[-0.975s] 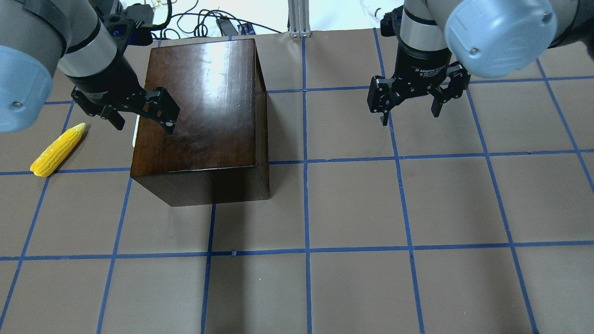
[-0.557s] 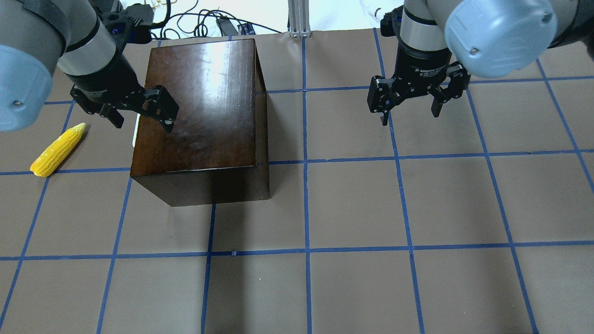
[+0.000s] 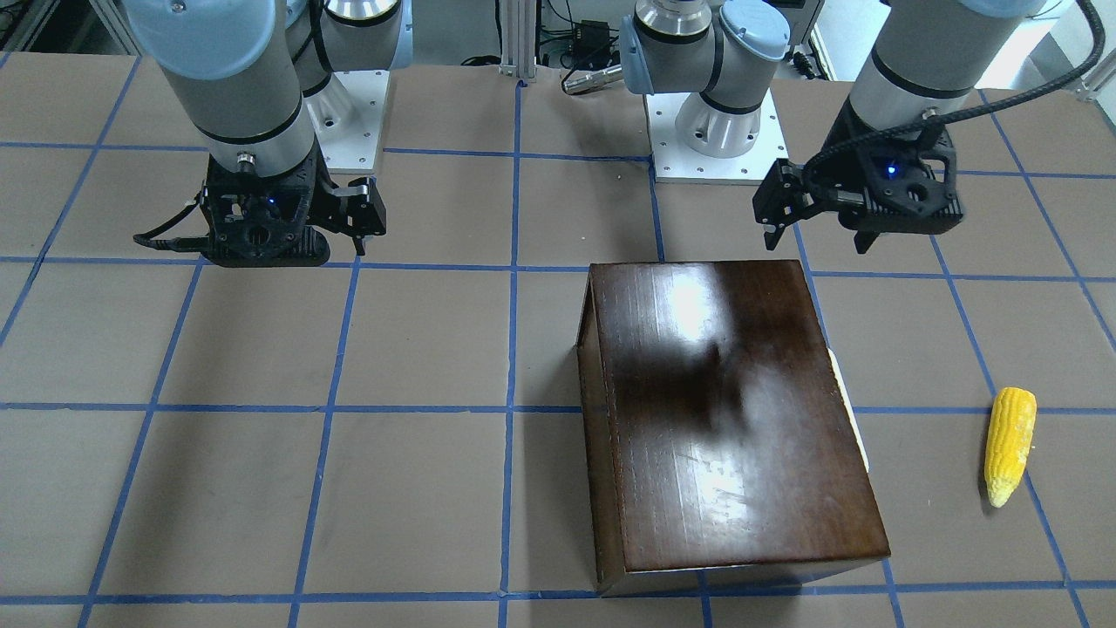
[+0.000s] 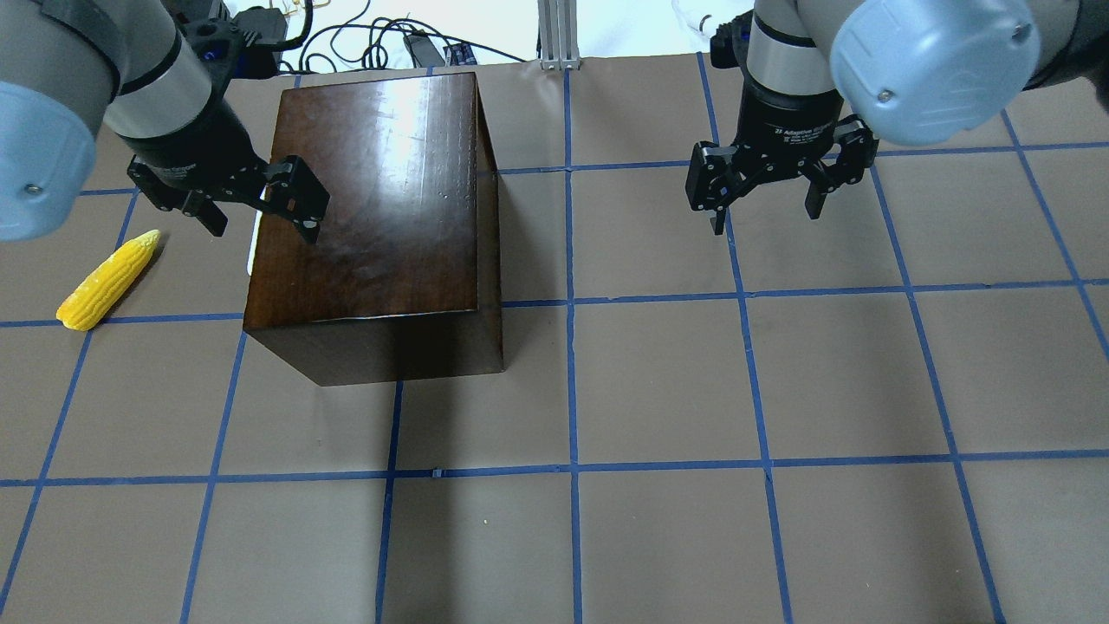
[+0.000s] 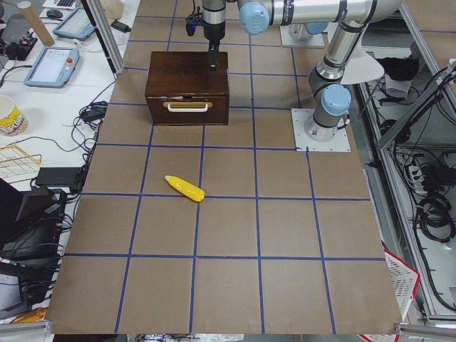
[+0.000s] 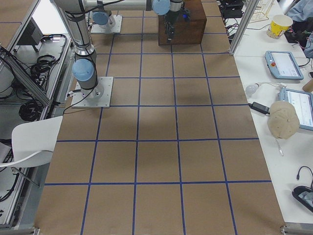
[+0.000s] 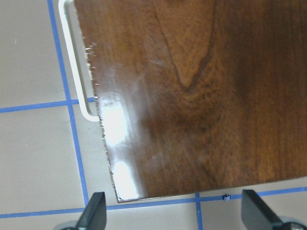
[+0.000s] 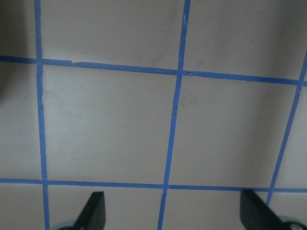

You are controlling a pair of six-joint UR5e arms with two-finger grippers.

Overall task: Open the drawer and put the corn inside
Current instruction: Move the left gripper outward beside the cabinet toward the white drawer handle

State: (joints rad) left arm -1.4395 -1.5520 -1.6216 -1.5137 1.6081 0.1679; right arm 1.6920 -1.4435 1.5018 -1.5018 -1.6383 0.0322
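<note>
The dark-brown cabinet [image 4: 372,208] stands at the table's far left. Its drawer [image 5: 187,112] is shut, and the front panel faces the robot's left and carries a pale handle [image 7: 72,62]. The yellow corn [image 4: 108,280] lies on the table left of the cabinet, and also shows in the front-facing view [image 3: 1010,445]. My left gripper [image 4: 264,227] is open and empty. It hovers over the cabinet's top edge on the handle side, as the left wrist view [image 7: 175,218] shows. My right gripper [image 4: 766,218] is open and empty above bare table, well right of the cabinet.
The brown table cover [image 4: 658,390] carries a grid of blue tape lines. Cables and an aluminium post [image 4: 559,35] sit beyond the far edge. The two arm bases [image 3: 715,131] stand on the robot's side of the table.
My left gripper has drifted slightly left and toward the far edge, still open above the cabinet's handle side. The right arm, cabinet and corn have not moved.
</note>
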